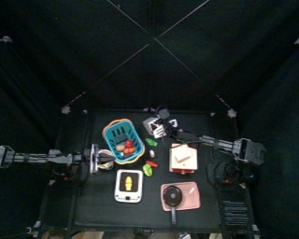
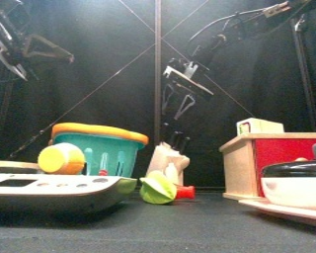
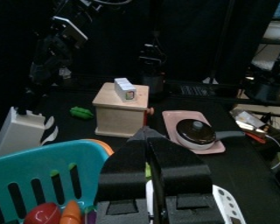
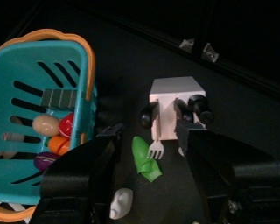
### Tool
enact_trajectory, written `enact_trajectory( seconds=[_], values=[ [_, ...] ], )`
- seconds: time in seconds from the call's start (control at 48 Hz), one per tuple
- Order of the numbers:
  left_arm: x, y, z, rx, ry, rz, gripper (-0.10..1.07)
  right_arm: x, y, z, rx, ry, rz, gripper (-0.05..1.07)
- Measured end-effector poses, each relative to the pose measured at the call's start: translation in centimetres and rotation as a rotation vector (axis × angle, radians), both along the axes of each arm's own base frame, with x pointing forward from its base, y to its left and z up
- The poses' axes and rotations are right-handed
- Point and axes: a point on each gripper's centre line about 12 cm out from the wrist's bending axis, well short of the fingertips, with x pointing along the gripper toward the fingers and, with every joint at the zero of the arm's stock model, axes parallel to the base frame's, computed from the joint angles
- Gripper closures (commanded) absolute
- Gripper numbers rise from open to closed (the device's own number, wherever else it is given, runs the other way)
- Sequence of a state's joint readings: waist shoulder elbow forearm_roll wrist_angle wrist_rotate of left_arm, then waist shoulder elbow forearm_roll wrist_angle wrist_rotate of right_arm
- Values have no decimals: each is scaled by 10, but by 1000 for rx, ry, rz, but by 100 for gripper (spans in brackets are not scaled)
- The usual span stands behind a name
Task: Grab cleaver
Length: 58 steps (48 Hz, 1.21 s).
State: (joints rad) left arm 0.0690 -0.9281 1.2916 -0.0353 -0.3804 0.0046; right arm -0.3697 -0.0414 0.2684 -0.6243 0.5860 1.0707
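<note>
Cleaver [image 4: 67,94] half-hidden inside knife block; right end effector [image 4: 146,149] apart, empty.

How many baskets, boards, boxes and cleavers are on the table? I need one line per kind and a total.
Baskets: 1, the blue basket
Boards: 2, the white board and the pink board
Boxes: 1, the wooden box
Cleavers: 1, the cleaver
Total: 5

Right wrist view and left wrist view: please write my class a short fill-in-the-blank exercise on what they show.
1. The teal basket has a rim coloured ___.
2. The right gripper hangs over the table with its jaws ___.
3. The board under the dark pan is coloured ___.

Missing words: orange; open; pink.
</note>
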Motion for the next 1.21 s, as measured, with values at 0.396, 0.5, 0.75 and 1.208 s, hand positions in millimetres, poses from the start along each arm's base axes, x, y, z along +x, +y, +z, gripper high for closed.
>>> enact_trajectory(
  seconds=[0.396, 0.5, 0.75, 1.208],
  values=[
    [1, -1, 0, -1, 12, -7, 67, 18, -6, 0, -5, 4, -6, 17],
    [0, -1, -1, -1, 14, -7, 67, 24, -11, -4, -2, 37, -29, 17],
    [0, -2, -1, -1, 15, -9, 67, 34, -15, -7, -11, 128, -81, 17],
    [0, -2, 0, -1, 12, -9, 67, 37, -13, -24, 4, 192, -96, 18]
  ],
)
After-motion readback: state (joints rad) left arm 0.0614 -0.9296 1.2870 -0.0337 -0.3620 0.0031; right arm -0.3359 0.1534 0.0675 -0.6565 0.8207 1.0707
